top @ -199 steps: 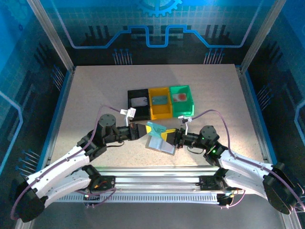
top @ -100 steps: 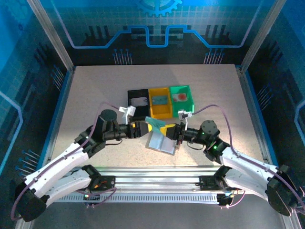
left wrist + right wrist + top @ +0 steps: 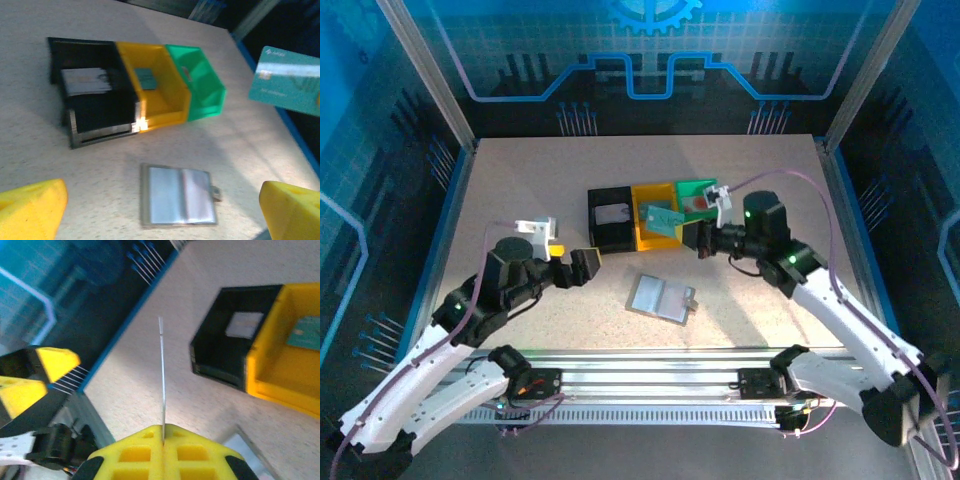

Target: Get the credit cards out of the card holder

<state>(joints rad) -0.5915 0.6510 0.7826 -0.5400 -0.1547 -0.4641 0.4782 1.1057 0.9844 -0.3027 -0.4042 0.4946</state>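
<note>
Once the teal credit card (image 3: pixel 662 219) had come clear of the card holder (image 3: pixel 660 298), the right gripper (image 3: pixel 686 233), jaws clamped on the card's edge, had carried it above the yellow bin (image 3: pixel 641 236). The left gripper (image 3: pixel 584 263) had released the card and backed off, jaws spread wide and empty. The holder lay open and flat on the table (image 3: pixel 520 190), just in front of the bins. One extraction was judged complete. Whether the pockets still held cards could not be read, as the left wrist view was blurred.
</note>
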